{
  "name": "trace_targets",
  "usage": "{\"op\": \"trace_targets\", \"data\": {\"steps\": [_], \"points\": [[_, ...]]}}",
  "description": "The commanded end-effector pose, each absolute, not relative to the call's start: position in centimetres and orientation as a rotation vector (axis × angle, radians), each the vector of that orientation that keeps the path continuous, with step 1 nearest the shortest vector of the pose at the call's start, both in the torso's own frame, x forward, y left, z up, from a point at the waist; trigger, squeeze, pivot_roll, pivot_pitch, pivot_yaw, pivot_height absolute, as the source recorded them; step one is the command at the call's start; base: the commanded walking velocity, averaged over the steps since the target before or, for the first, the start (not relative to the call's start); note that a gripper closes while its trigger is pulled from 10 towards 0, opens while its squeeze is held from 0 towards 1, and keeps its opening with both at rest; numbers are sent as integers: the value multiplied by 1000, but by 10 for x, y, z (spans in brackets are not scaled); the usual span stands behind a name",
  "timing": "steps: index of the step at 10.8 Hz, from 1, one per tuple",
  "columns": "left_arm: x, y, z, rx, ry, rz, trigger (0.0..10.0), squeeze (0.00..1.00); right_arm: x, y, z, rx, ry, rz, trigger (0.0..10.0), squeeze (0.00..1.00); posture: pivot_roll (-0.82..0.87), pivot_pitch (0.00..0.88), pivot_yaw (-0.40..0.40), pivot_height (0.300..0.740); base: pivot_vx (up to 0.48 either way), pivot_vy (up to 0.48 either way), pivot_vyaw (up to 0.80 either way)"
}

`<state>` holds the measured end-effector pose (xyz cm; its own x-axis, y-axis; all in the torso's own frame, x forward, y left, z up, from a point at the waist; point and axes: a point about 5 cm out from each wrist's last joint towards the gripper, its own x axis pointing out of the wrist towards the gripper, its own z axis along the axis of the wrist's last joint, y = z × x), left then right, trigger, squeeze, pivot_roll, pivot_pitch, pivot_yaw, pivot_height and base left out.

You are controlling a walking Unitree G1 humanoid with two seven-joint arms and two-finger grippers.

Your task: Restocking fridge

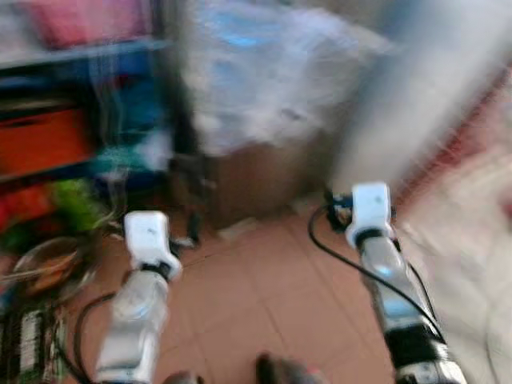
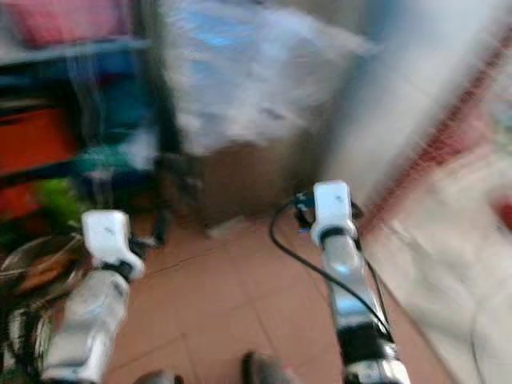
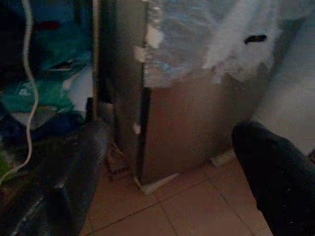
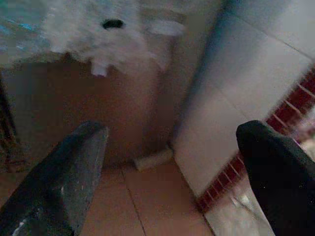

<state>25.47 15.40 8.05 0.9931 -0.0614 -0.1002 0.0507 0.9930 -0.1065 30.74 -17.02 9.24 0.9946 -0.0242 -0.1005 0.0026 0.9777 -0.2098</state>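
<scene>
Fridge [image 3: 187, 132] ahead, plastic-wrapped on top, looks heavy and rigid; both my claws, left [image 3: 167, 162] and right [image 4: 172, 162], gape empty.

a home storeroom: tiled floor [image 1: 264, 304], cluttered shelves [image 1: 72, 104], plastic-wrapped fridge [image 3: 197, 98].

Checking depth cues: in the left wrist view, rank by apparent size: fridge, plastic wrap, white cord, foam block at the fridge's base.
1. Fridge
2. Plastic wrap on its top
3. White cord, long but thin
4. Foam block

The cord hangs nearer the camera, so ranks 3 and 4 are unsure.
</scene>
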Motion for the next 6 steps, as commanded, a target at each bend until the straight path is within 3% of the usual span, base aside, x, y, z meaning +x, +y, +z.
{"op": "trace_targets", "data": {"steps": [1, 4, 6], "points": [[255, 154, 79, -105, 115, -43, 10000, 0, 307, -173, 96, -202, 88, -27, 10000, 278, 11, 85, -11, 740, 0, 0, -800], [255, 159, 88, -92, 92, -22, 10000, 0, 305, -172, 99, -184, 77, -18, 10000, 275, 10, 130, -9, 740, 0, 0, -800], [252, 164, 84, -104, 109, -4, 10000, 0, 299, -171, 95, -174, 91, -13, 10000, 275, 3, 140, -11, 740, 0, 476, -800]]}}
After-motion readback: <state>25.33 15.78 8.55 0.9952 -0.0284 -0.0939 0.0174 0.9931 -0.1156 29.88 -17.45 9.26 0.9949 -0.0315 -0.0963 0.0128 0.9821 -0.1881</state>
